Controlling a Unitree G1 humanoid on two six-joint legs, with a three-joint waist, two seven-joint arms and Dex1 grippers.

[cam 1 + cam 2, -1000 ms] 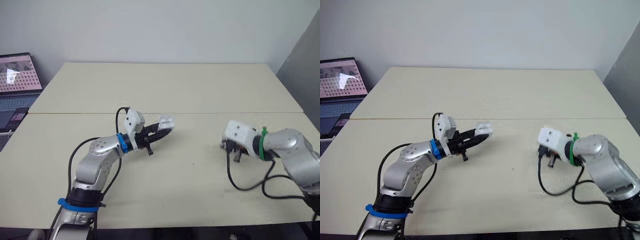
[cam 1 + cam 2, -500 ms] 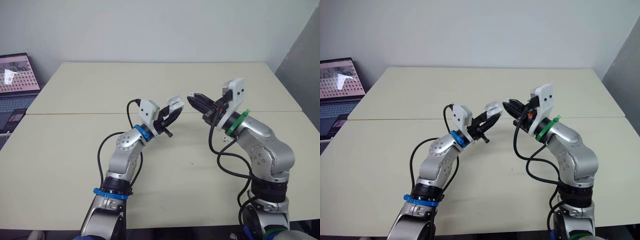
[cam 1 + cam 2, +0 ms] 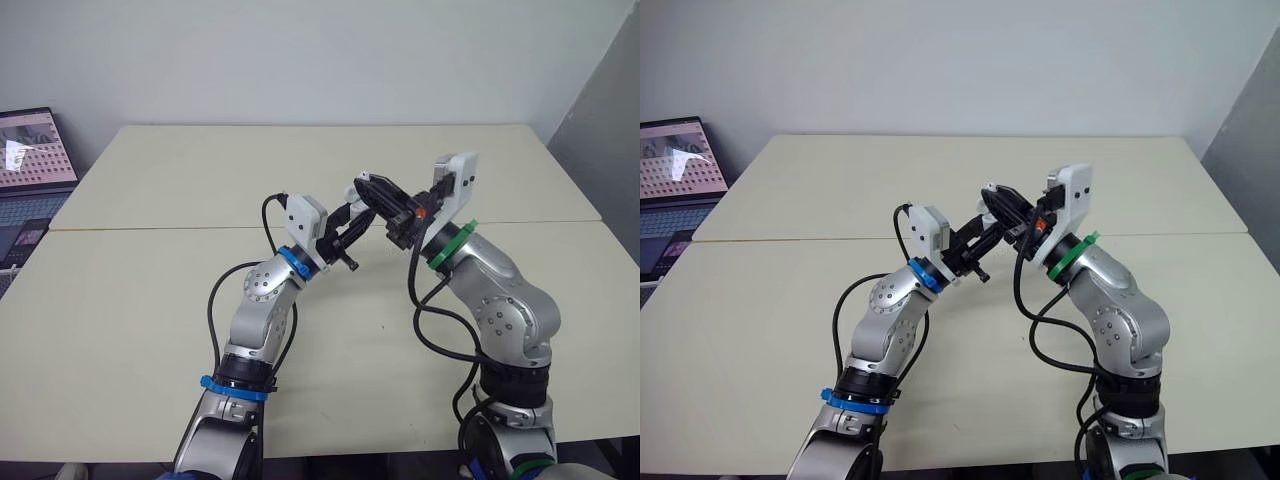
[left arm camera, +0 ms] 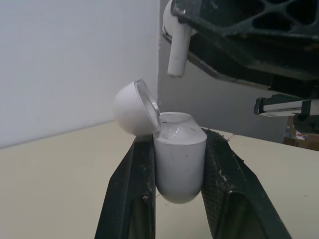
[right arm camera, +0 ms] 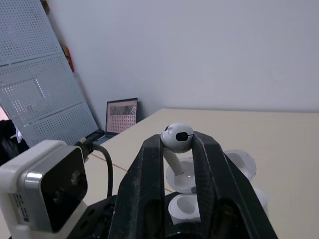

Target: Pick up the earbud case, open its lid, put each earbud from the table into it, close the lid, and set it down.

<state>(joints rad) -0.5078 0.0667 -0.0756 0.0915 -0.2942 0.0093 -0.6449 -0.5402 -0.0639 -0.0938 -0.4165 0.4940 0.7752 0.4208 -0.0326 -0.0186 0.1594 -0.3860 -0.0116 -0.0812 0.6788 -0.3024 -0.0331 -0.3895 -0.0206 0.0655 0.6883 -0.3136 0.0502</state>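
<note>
Since half a second ago the right end effector (image 5: 177, 144) has moved left and now meets the left end effector (image 4: 178, 142), both raised over the middle of the desk (image 3: 180, 170). Left end effector is clenched on the earbud case (image 4: 179, 164), whose lid (image 4: 130, 108) stands swung open. Right end effector pinches an earbud (image 4: 175, 45) by its head, stem pointing toward the case's open mouth, just beside it and not touching. A laptop (image 3: 30, 150) sits at the far left
</note>
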